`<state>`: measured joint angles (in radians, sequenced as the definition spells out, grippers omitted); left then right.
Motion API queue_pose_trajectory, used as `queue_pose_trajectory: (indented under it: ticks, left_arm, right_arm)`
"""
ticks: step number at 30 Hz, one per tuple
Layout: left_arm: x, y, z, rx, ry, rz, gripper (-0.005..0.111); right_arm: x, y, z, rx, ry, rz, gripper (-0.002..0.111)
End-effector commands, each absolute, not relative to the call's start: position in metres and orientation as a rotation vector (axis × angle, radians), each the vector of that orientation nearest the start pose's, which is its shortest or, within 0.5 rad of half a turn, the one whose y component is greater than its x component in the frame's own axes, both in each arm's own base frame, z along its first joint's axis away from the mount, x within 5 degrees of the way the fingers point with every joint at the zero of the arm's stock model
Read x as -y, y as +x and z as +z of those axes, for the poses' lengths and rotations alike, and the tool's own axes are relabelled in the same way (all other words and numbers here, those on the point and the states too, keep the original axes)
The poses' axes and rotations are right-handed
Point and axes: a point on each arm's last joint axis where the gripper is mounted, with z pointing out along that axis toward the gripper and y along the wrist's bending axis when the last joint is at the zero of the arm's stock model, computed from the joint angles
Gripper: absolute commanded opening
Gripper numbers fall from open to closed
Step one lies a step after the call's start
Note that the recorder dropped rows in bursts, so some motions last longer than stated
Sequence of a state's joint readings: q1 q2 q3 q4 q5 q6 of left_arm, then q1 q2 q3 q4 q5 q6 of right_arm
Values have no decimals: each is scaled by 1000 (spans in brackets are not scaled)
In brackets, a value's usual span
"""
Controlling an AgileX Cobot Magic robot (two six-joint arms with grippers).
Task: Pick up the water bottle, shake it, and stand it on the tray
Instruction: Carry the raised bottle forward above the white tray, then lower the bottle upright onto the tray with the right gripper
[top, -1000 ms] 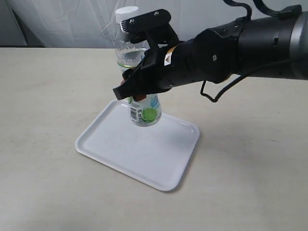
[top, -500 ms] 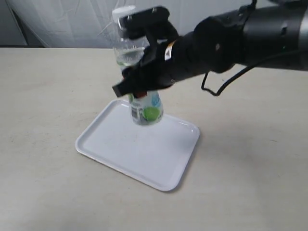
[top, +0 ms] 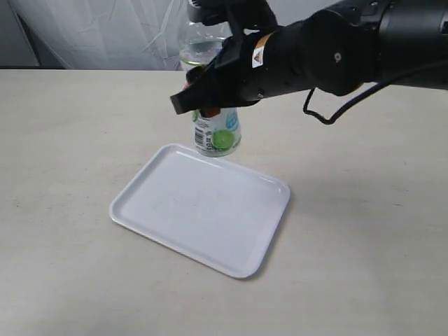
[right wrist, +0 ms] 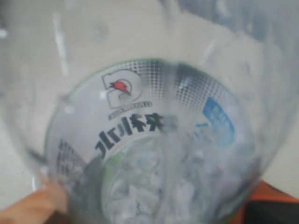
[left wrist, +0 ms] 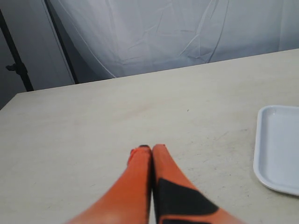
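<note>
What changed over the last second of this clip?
The right gripper lifted the water bottle higher above the tray and a little to the right in the exterior view; its cap no longer shows. The fingers stayed shut on the bottle, and the tray did not move.
</note>
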<state>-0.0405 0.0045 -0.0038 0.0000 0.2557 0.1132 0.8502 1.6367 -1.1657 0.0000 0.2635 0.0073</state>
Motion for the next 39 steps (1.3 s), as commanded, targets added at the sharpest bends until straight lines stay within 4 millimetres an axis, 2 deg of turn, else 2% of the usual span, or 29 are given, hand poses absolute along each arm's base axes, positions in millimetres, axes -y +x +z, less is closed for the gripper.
queue_pose_trajectory:
  ticks: [1, 2, 4, 5, 7, 8, 10, 11, 13, 14, 15, 16, 17, 18, 20, 21, 22, 23, 24, 25, 26, 27, 31, 39]
  left_arm:
    - [2, 55, 191, -1725, 135, 55, 0]
    - [2, 55, 191, -1725, 135, 55, 0]
    - [2, 55, 191, -1725, 133, 53, 0]
    - [2, 55, 191, -1725, 133, 53, 0]
    - [2, 55, 191, -1725, 136, 58, 0]
    - [2, 55, 191, -1725, 136, 58, 0]
    - [2, 55, 191, -1725, 136, 58, 0]
    - [2, 55, 191, -1725, 136, 58, 0]
    - [2, 55, 191, -1725, 136, 58, 0]
    - [2, 55, 191, -1725, 136, 58, 0]
    - [2, 55, 191, -1725, 136, 58, 0]
    - [2, 55, 191, -1725, 136, 58, 0]
    - [2, 55, 191, -1725, 136, 58, 0]
    - [2, 55, 191, -1725, 136, 58, 0]
    - [2, 55, 191, -1725, 136, 58, 0]
    - [2, 55, 191, -1725, 136, 58, 0]
    - [2, 55, 191, -1725, 136, 58, 0]
    - [2, 55, 191, -1725, 136, 58, 0]
    - [2, 55, 191, -1725, 140, 63, 0]
    - [2, 55, 191, -1725, 140, 63, 0]
    - [2, 55, 191, -1725, 141, 65, 0]
    - [2, 55, 191, -1724, 145, 70, 0]
    - [2, 55, 191, -1724, 145, 70, 0]
    - [2, 55, 191, -1724, 145, 70, 0]
  right_arm:
    - [-274, 252, 286, -2071, -717, 547, -1]
    - [-278, 248, 288, -2043, -732, 569, -1]
    - [-293, 230, 290, -1928, -948, 506, -1]
    - [-287, 235, 289, -1956, -932, 475, -1]
    - [-264, 259, 287, -2097, -657, 511, -1]
    - [-266, 258, 289, -2079, -630, 550, -1]
    - [-284, 238, 294, -1956, -858, 508, -1]
    - [-286, 234, 294, -1929, -935, 461, -1]
    - [-276, 243, 291, -2007, -832, 447, -1]
    - [-267, 253, 291, -2072, -681, 489, -1]
    - [-265, 256, 291, -2094, -613, 521, -1]
    - [-266, 255, 293, -2081, -611, 543, -1]
    - [-277, 240, 299, -1978, -806, 497, -1]
    - [-273, 239, 299, -1986, -844, 431, -1]
    - [-256, 256, 300, -2085, -588, 491, -1]
    - [-259, 253, 304, -2049, -621, 507, -1]
    - [-266, 240, 317, -1929, -796, 460, -1]
    - [-265, 239, 326, -1899, -797, 466, -1]
    - [-260, 240, 349, -1852, -741, 491, -1]
    - [-258, 239, 357, -1851, -725, 496, -1]
    - [-261, 235, 354, -1869, -733, 503, -1]
    - [-265, 233, 334, -1928, -782, 466, -1]
    - [-272, 232, 297, -2001, -833, 455, -1]
    - [-278, 215, 273, -1780, -862, 677, -1]
